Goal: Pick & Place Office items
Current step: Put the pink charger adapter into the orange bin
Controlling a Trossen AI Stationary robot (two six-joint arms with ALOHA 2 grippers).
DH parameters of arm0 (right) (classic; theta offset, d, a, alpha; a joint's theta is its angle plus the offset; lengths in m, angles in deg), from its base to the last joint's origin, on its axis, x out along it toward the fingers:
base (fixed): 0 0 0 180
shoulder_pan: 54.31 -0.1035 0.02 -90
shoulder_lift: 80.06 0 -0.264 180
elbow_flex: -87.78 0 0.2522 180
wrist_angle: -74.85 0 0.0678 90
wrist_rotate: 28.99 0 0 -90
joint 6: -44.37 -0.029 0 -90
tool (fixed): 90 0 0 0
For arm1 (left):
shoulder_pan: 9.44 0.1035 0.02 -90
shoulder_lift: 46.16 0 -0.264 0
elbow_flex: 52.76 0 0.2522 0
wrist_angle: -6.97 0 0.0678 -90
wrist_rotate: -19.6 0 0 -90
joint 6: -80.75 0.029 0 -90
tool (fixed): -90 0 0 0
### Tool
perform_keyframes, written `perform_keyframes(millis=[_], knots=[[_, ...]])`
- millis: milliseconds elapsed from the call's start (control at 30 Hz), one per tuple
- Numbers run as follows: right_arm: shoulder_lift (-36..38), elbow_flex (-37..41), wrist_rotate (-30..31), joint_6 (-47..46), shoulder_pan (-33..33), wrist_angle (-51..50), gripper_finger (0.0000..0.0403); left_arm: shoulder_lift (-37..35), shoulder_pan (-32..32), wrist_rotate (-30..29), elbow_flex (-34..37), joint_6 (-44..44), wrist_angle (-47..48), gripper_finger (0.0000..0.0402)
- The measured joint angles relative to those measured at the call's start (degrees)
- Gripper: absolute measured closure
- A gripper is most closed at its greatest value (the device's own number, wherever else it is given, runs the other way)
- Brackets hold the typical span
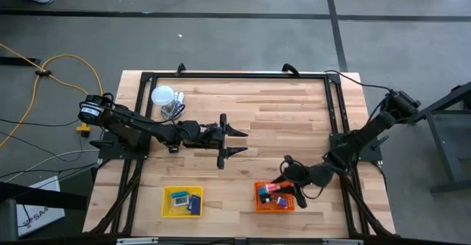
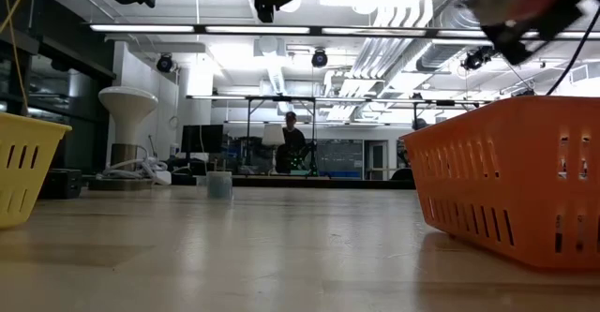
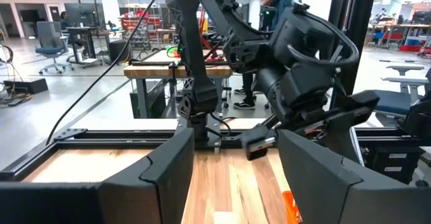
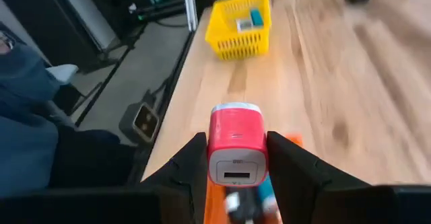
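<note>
We see the right gripper [image 4: 236,158] pinching a pink block [image 4: 234,143] by its flat sides; it looks rigid, light and smooth. The left gripper [image 1: 237,141] idles, fingers spread.

Items in the yellow tray [image 1: 168,208] and orange tray [image 1: 259,200] are too small to identify.

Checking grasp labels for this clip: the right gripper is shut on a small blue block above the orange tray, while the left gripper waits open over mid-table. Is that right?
Not quite: the block is pink and white, not blue, as the right wrist view shows. The rest stands: the right gripper is shut on it above the orange tray, and the left gripper waits open over mid-table.
</note>
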Motion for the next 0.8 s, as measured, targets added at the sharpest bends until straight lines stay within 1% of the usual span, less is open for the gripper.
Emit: perform_keyframes(millis=[100,233,367,500,633,800], knots=[[0.00,0.00,2.31,-5.84,-2.69,-3.49,0.0287,0.00,0.00,0.00,0.00,-0.07,0.00,0.0194],[-0.49,0.00,5.73,-14.96,-5.63,-10.79,0.0286,0.00,-0.01,0.00,0.00,-0.07,0.00,0.0194],[-2.66,0.02,6.88,-21.38,-7.16,-14.02,0.0286,0.00,0.00,0.00,0.00,-0.07,0.00,0.0194],[-4.73,0.02,7.04,-24.85,-8.31,-13.64,0.0284,0.00,0.00,0.00,0.00,-0.07,0.00,0.0194],[-6.39,0.02,6.99,-26.33,-8.84,-13.27,0.0280,0.00,-0.01,0.00,0.00,-0.07,-0.01,0.0194],[-7.02,0.02,7.06,-26.42,-8.79,-13.23,0.0255,0.00,0.00,-0.02,0.00,-0.07,0.00,0.0194]])
